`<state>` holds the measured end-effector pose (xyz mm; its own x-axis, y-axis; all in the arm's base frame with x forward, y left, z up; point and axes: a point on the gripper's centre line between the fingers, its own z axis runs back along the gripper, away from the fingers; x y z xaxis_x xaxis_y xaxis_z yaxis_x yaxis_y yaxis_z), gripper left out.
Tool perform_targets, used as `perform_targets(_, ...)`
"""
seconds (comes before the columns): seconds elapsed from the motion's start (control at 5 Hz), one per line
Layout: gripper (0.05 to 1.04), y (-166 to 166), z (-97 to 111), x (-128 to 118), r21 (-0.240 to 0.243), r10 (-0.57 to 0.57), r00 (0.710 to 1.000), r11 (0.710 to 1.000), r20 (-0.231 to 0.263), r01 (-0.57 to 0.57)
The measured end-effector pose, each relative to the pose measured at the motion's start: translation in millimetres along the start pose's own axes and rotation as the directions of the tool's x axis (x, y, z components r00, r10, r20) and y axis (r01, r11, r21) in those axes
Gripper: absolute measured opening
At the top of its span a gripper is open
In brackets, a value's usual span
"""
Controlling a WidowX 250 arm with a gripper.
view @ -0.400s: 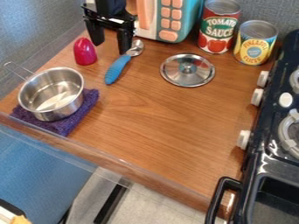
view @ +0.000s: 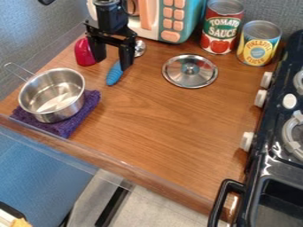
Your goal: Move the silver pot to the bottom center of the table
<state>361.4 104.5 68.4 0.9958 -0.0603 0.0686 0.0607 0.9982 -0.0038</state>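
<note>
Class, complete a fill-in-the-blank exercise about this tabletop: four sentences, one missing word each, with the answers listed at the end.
The silver pot sits on a ____ cloth.
The spoon handle is ____.
Exactly ____ cans stand behind the round lid.
The gripper has its two fingers spread ____.

Missing words: purple; blue; two; apart.

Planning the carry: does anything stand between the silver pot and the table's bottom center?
Nothing visible stands between the pot and the bottom center of the table; a purple cloth lies under the pot.
</note>
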Motion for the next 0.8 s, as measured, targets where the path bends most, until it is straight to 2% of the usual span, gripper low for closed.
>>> perform_targets(0.2,1.0,-12.2,26.1,-18.1,-0.005,-0.029,0.997,1.0,0.072,0.03)
perform_targets(0.4,1.0,-22.8,18.4,-44.9,-0.011,-0.063,0.996,0.998,0.066,0.064)
perform_targets(0.6,0.997,-30.4,3.6,-65.0,-0.019,-0.079,0.996,0.997,0.03,0.079)
perform_targets(0.8,1.001,-41.4,-9.3,-71.2,0.004,-0.104,0.994,0.995,-0.012,0.104)
